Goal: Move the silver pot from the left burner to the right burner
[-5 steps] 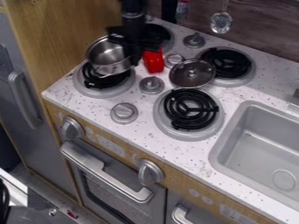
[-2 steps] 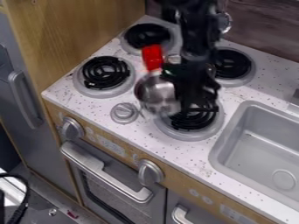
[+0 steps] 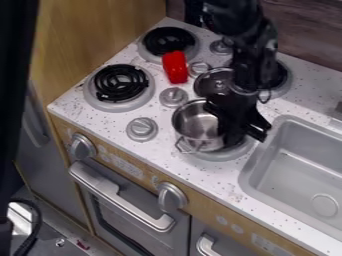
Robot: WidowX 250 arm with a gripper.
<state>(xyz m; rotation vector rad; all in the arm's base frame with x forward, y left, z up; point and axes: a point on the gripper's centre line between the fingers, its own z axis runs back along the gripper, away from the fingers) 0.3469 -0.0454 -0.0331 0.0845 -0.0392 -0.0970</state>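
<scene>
One pot (image 3: pixel 195 125) is over the right burner (image 3: pixel 215 156), its sink-facing side clamped by the gripper (image 3: pixel 232 142); the sink (image 3: pixel 287 187) is just beside.

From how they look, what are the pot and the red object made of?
Pot: probably stainless steel, polished, as its wall shows bright, mirror-like highlights. Red object: perhaps plastic, smooth and somewhat glossy, judging by its even colour and soft shine.

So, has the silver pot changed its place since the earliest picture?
Yes, to the right: the silver pot was at the front left burner, and now it is over the front right burner.
</scene>
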